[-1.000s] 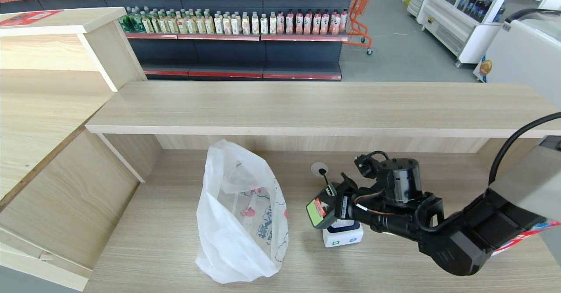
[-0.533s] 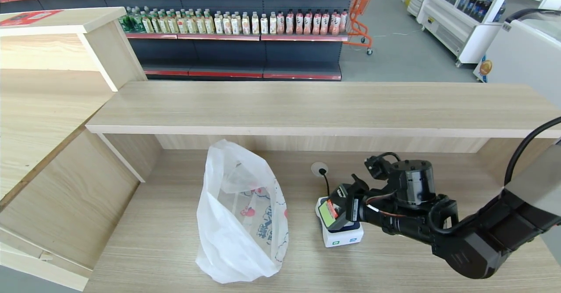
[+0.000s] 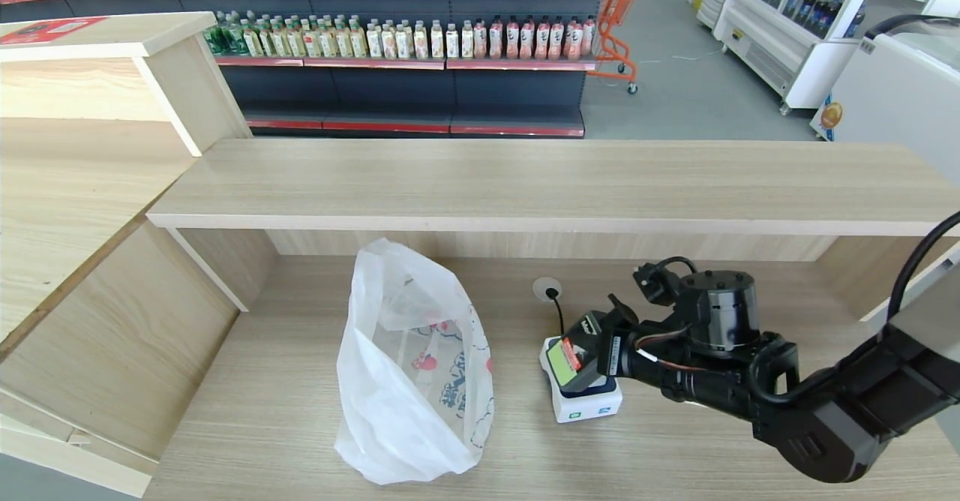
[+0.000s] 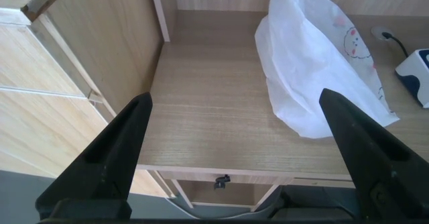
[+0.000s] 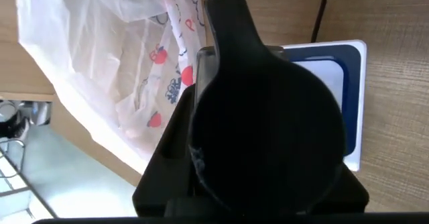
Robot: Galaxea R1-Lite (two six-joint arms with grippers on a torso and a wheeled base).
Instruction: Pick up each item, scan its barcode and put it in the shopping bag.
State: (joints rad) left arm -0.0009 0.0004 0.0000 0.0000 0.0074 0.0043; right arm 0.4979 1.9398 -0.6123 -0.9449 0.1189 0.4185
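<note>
**A:** ok so what's the left claw doing?

**B:** Spread wide with nothing in it, hanging by the counter's front edge. The bag is slumped on the counter with its mouth gaping, at about 9 o'clock from the scanner.

**A:** and the item?

**B:** The item has a green face with a red patch. It's pinched in the right claw, right over the scanner's top. Can't tell if it's touching. A cable runs off the scanner toward 12 o'clock.

White shopping bag, red-blue print — green-red item
</note>
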